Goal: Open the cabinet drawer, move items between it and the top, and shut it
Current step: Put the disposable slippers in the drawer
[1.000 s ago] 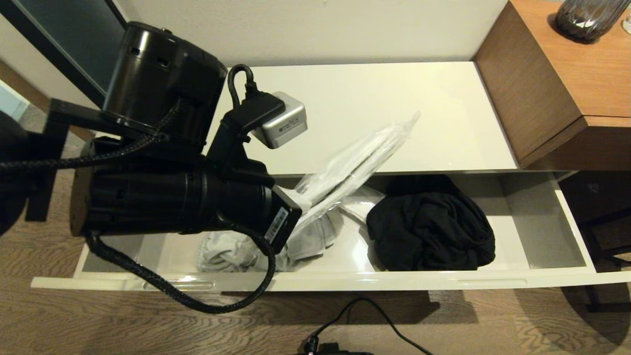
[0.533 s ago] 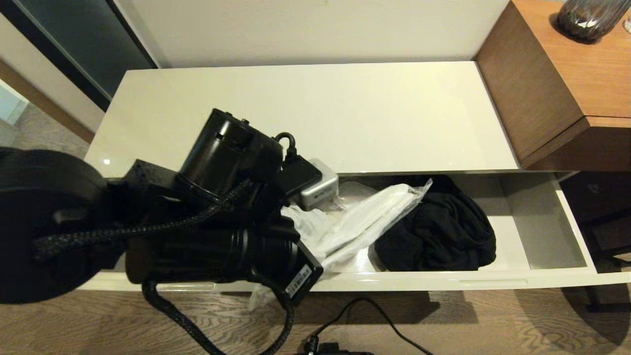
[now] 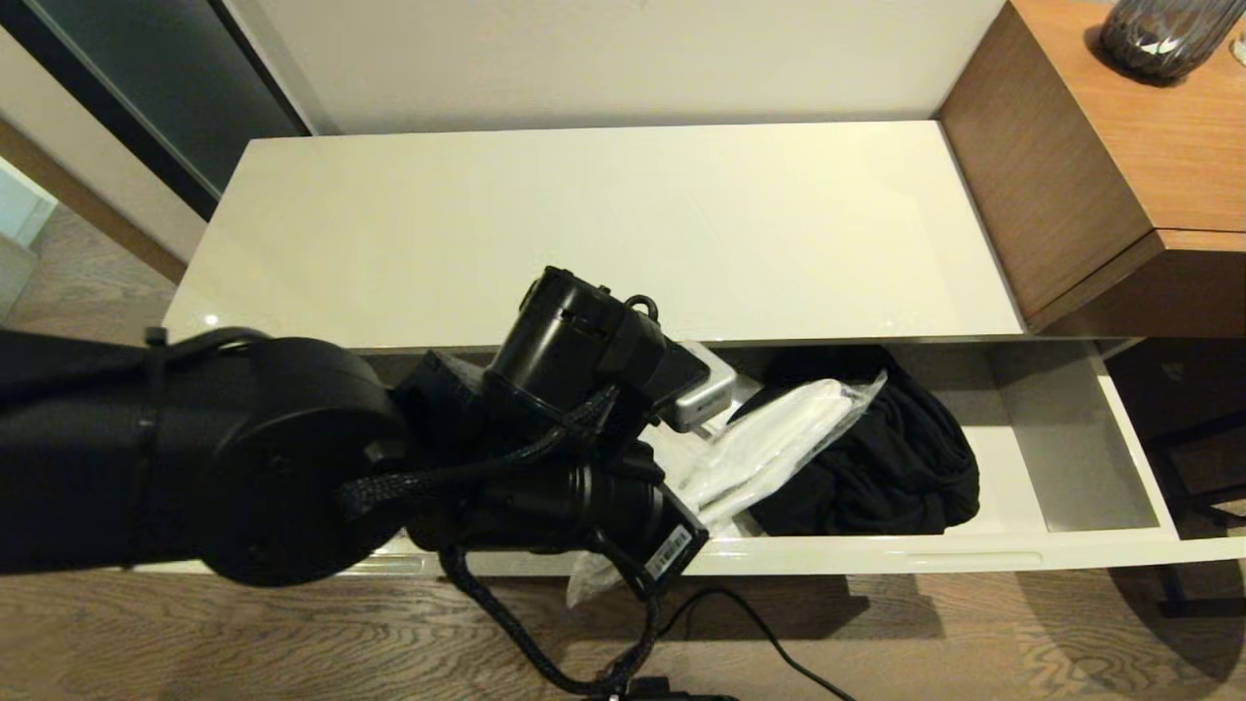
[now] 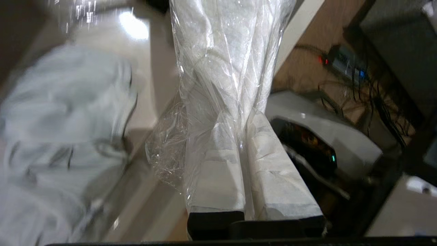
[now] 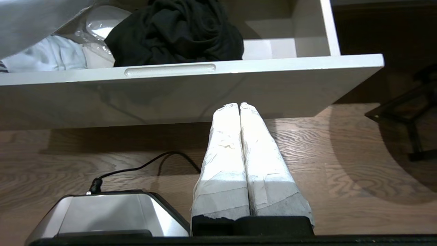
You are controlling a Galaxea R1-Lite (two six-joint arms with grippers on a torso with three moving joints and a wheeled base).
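Note:
The cabinet drawer [image 3: 973,557] stands pulled open below the top [image 3: 584,224], which is bare. My left arm [image 3: 545,438] reaches low over the drawer's middle. In the left wrist view, the left gripper [image 4: 239,121] is shut on the white slippers [image 4: 225,68] in their clear sleeve. The slippers [image 3: 779,448] slant across the black garment [image 3: 905,477], with the sleeve's end hanging over the drawer front. The light grey garment [image 4: 51,136] lies beside them, hidden in the head view by my arm. My right gripper [image 5: 239,106] is shut and empty, low before the drawer front [image 5: 205,89].
A taller brown wood unit [image 3: 1100,166] with a dark vase [image 3: 1158,34] stands at the right. A black cable [image 3: 740,623] runs on the wooden floor by the robot's silver base [image 5: 102,215]. Another clear sleeve [image 5: 99,24] lies in the drawer.
My left arm has come down from above the top and moved right into the drawer, carrying the slippers. They are now held lower, over the black garment.

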